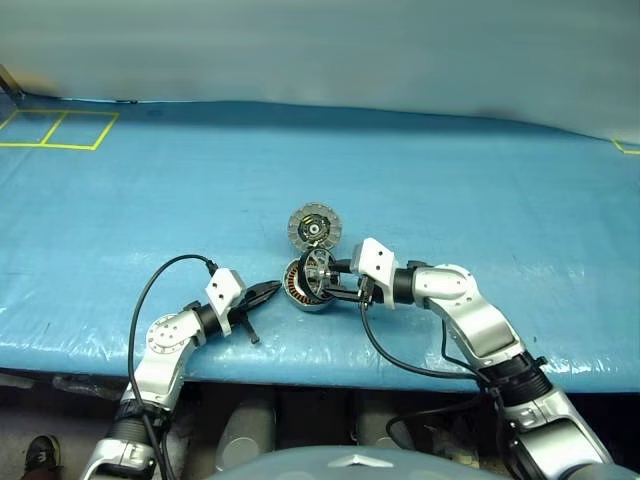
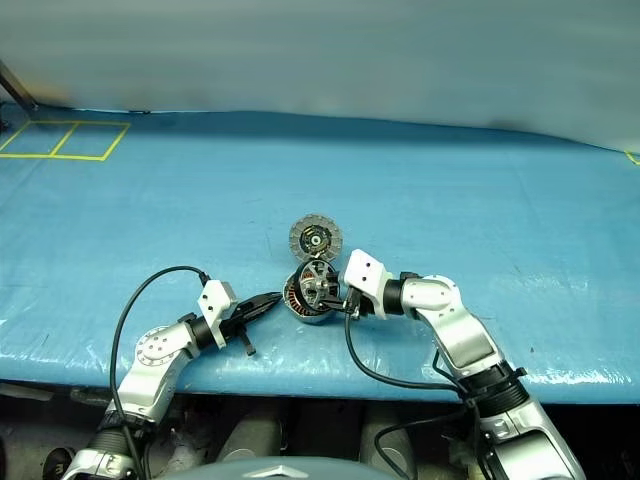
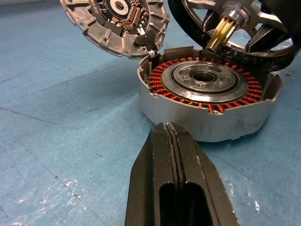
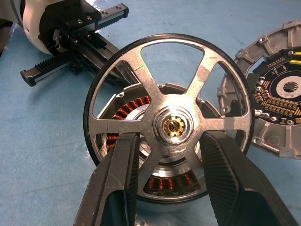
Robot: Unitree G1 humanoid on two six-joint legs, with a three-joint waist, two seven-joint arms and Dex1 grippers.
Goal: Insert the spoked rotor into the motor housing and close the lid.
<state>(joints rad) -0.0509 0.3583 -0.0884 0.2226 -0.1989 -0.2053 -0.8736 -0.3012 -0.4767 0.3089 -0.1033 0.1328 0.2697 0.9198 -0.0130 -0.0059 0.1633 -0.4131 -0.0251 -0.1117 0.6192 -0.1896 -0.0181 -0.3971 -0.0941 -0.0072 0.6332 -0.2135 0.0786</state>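
Head views: A blue table (image 1: pixel 150 200) runs across the scene. Near its front edge sits the housing (image 1: pixel 303 290), a squat silver cup. The lid (image 1: pixel 315 227) is swung open behind it, its inner face showing. The right gripper (image 1: pixel 335 282) reaches in from the right and holds the rotor (image 1: pixel 318 272) tilted on edge over the housing's mouth. The left gripper (image 1: pixel 268 291) points at the housing from the left, its tip just beside the wall, with its fingers pressed together and holding nothing.

Left wrist view: The two black fingers (image 3: pixel 181 188) lie flat against each other. Just past their tip is the housing (image 3: pixel 207 122), with copper windings ringing a silver centre. The open lid (image 3: pixel 115 23) leans off the far rim. The rotor (image 3: pixel 235 28) hangs tilted above the far side, its brass gear pointing down at the housing.

Right wrist view: The fingers (image 4: pixel 117 183) clamp the rotor (image 4: pixel 171 125) across its spokes, either side of the hub. Copper windings show through the gaps between spokes. The lid (image 4: pixel 273 103) lies open beside it. The left gripper (image 4: pixel 75 42) shows beyond.
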